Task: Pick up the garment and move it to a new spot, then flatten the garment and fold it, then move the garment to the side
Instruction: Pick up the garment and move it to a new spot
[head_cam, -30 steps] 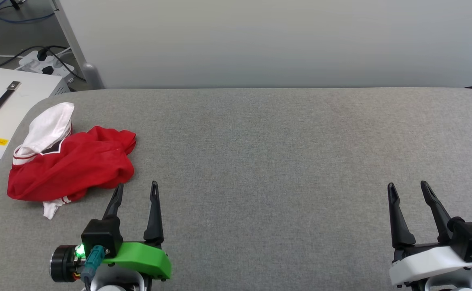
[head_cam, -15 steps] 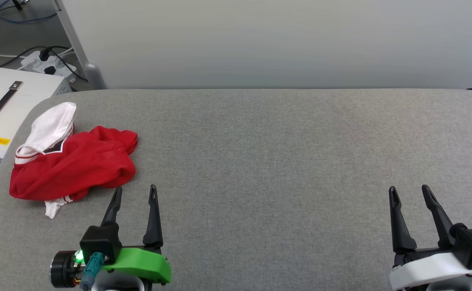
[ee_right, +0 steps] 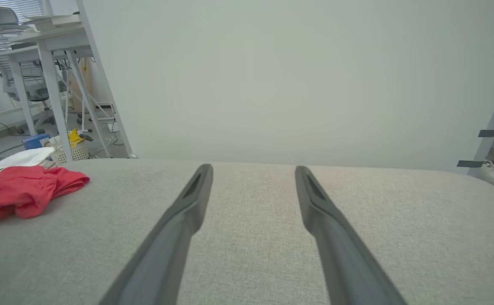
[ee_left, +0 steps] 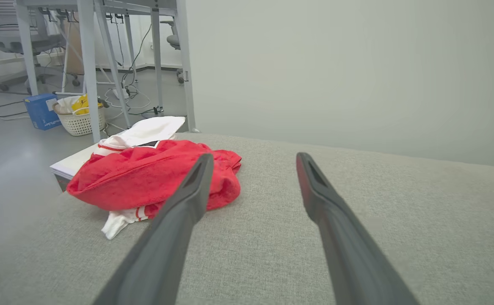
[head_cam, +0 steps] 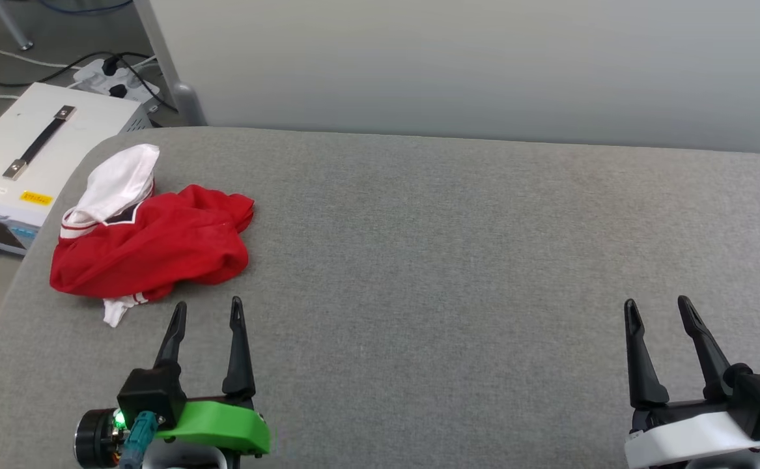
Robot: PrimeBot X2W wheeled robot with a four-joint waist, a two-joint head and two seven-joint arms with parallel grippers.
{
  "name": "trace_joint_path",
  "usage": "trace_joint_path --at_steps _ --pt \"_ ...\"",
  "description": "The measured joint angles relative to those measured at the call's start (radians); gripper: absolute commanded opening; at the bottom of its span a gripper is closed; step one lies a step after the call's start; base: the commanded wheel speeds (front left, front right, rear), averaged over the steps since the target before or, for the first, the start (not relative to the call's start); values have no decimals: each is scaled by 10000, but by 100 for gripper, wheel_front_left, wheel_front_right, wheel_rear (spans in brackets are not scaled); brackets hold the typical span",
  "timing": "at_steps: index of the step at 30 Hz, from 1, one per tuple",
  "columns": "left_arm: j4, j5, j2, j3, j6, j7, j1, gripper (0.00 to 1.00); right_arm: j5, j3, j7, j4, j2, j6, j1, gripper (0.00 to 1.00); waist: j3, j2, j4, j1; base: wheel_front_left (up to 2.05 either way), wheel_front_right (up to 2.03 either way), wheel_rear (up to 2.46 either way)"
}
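The garment [head_cam: 158, 251] lies crumpled in a heap near the far left corner of the grey fabric-covered table [head_cam: 451, 260]. Its long axis runs roughly left to right, slanting toward the far edge on the right. One white sleeve [head_cam: 116, 182] points toward the far left corner, and a striped white cuff [head_cam: 119, 309] pokes out toward the near edge. Only a sliver of black, white-outlined print shows; collar and hem are lost in the folds. The left gripper [head_cam: 208, 303] hovers just short of the heap, fingers apart and holding nothing. The right gripper [head_cam: 656, 301] hangs well apart over the bare near right of the table, fingers equally spread. Beyond the left edge stand a white box with a black handle [head_cam: 34, 150] and a power strip [head_cam: 116, 75]; a pale wall [head_cam: 484, 58] backs the far edge.
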Motion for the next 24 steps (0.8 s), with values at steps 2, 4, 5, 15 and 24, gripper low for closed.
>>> trace_joint_path --at_steps 2,4,5,15,24 --pt "10 -56 -2 50 13 -17 0 100 -8 35 -67 -42 0 -2 9 100 28 0 193 0 0 0 0" --pt "21 -90 -2 125 15 -90 -1 100 -8 67 -86 -84 0 -2 13 100 54 0 386 0 0 0 0" --pt "29 -134 -2 174 17 -100 -1 100 -8 102 -98 -104 2 -2 15 100 67 0 499 0 0 0 0" --pt "84 -433 -4 443 88 -188 -3 100 -10 192 -186 -242 4 0 17 100 207 0 1691 0 0 0 0" --pt "173 -621 -4 673 84 -188 0 100 -23 280 -186 -270 6 -2 13 100 303 0 2753 0 0 0 0"
